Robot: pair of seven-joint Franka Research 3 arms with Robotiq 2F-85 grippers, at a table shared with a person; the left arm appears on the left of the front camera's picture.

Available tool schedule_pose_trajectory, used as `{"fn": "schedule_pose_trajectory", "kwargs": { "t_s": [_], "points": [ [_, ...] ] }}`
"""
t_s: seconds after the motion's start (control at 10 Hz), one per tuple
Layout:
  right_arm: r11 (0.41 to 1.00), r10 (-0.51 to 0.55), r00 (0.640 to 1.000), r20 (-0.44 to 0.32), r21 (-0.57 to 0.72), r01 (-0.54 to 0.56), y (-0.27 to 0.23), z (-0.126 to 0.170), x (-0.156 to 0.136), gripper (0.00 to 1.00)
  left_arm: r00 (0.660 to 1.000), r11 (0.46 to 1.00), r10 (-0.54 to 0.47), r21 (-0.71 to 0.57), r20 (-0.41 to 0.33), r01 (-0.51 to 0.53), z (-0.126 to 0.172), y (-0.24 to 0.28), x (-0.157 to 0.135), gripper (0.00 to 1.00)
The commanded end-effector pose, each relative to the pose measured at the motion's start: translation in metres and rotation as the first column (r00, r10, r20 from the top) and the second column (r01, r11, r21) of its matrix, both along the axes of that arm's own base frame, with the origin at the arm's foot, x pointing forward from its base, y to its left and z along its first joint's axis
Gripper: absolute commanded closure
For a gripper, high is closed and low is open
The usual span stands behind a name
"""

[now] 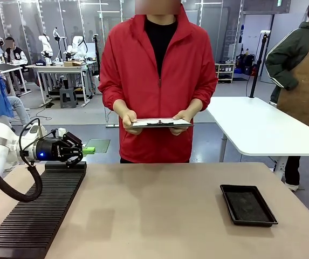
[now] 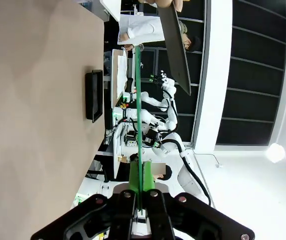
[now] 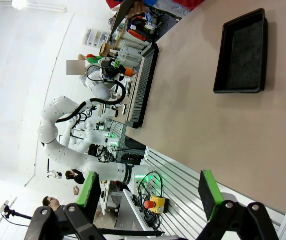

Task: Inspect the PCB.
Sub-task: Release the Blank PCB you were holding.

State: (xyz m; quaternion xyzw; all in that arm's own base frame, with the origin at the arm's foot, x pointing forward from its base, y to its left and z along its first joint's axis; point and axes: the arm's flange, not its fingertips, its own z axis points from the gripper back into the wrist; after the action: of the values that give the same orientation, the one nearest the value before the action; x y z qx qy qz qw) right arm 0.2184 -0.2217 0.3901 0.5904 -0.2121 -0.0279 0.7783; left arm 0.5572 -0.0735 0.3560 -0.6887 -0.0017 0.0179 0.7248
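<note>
My left gripper [image 1: 74,150] hovers over the far end of the black slotted rack [image 1: 41,208], shut on the PCB [image 1: 89,150], a thin green board that points toward the person. In the left wrist view the PCB [image 2: 138,120] appears edge-on as a long green line rising from the closed left gripper [image 2: 142,194]. My right gripper [image 3: 148,192] is open with nothing between its green pads, above the table's near right side.
A person in a red jacket stands at the far edge holding a clipboard [image 1: 161,123] with white paper in both hands. A shallow black tray [image 1: 247,204] lies at the table's right. The rack [image 3: 143,85] runs along the left side.
</note>
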Motion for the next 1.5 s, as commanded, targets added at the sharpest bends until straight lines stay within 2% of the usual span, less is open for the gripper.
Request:
{"fn": "schedule_pose_trajectory", "kwargs": {
  "t_s": [0.0,1.4],
  "points": [
    [1.0,-0.003,1.0,0.02,0.005,0.003,-0.0008,0.0006,0.0001,0.0,1.0,1.0,-0.007,-0.004,-0.002,0.007,0.001,-0.0007,-0.0019,0.97],
    [1.0,-0.003,1.0,0.02,0.005,0.003,-0.0008,0.0006,0.0001,0.0,1.0,1.0,-0.007,-0.004,-0.002,0.007,0.001,-0.0007,-0.0019,0.97]
  ]
}}
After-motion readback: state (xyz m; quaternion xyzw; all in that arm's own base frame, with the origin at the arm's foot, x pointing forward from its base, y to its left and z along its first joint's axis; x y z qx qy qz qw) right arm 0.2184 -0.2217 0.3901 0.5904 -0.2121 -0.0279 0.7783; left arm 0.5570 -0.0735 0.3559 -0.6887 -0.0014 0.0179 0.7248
